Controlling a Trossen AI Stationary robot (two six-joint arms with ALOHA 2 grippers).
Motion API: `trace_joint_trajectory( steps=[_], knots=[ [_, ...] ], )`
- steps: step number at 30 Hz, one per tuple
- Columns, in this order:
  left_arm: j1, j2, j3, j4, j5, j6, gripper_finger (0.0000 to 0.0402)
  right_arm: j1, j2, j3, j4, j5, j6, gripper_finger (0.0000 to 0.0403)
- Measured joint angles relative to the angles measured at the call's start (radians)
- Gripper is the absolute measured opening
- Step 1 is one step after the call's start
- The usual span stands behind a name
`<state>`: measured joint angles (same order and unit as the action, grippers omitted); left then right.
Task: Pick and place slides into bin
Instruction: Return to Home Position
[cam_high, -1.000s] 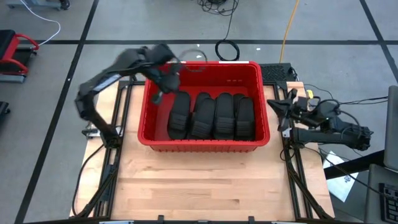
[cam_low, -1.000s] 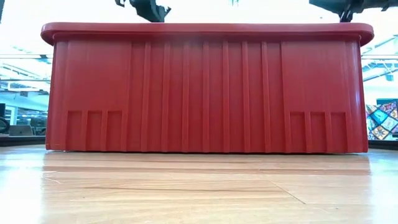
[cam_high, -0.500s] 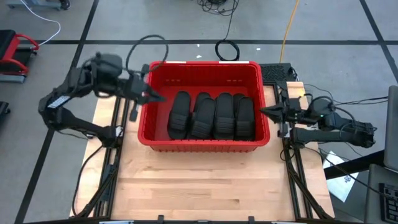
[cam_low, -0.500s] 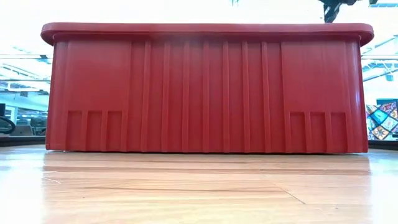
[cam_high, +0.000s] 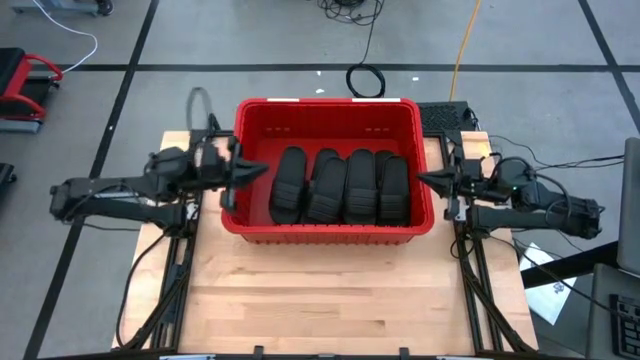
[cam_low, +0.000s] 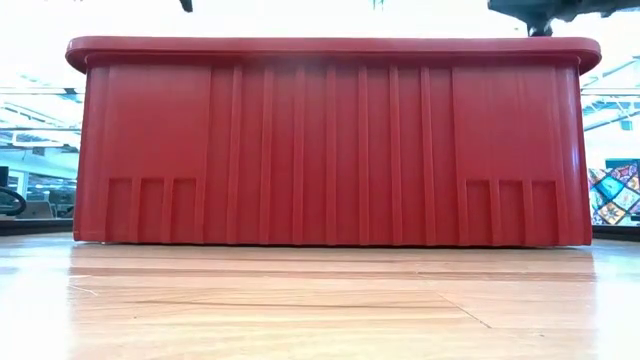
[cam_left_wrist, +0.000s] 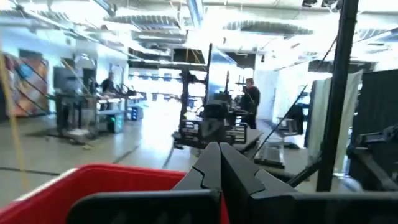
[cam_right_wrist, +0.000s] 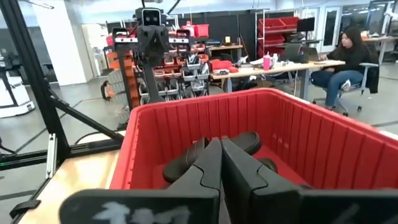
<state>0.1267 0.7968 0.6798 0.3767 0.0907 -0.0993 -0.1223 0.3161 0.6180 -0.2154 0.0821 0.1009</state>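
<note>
The red bin (cam_high: 328, 232) stands on the wooden table, a little toward its far edge. Several black slides (cam_high: 340, 186) lie side by side on its floor; two also show in the right wrist view (cam_right_wrist: 186, 165). My left gripper (cam_high: 258, 172) is shut and empty, level, with its tips just over the bin's left rim (cam_left_wrist: 118, 177). My right gripper (cam_high: 424, 180) is shut and empty, level, at the bin's right rim, pointing into the bin (cam_right_wrist: 219, 147). The low view shows only the bin's near wall (cam_low: 330, 140); the slides are hidden there.
Bare wooden table (cam_high: 320, 300) lies in front of the bin. Cables (cam_high: 365, 80) lie on the floor beyond the table's far edge. A person (cam_right_wrist: 351, 53) sits at a desk in the room behind, and other people stand far off (cam_left_wrist: 250, 93).
My left arm has drawn out of the bin's far left corner, swung toward the table's left edge and stretched out high and level; its gripper now points at the bin's left rim. My right gripper has shifted slightly toward the bin. The slides have stayed put.
</note>
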Motion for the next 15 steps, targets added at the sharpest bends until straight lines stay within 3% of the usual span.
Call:
trace_joint_trajectory(
  steps=[6, 11, 15],
  knots=[
    [-0.003, -0.165, -0.038, -0.282, -0.060, 0.051, 0.0000, 0.000, -0.103, -0.007, -0.088, 0.049, -0.005, 0.0000],
    [-0.003, -0.304, -0.038, -0.318, -0.142, 0.100, 0.0000, 0.000, -0.200, -0.007, -0.107, 0.052, -0.001, 0.0000],
    [-0.003, -0.383, -0.035, -0.388, -0.146, 0.130, 0.0000, 0.000, -0.222, -0.007, -0.153, 0.052, -0.024, 0.0000]
  ],
)
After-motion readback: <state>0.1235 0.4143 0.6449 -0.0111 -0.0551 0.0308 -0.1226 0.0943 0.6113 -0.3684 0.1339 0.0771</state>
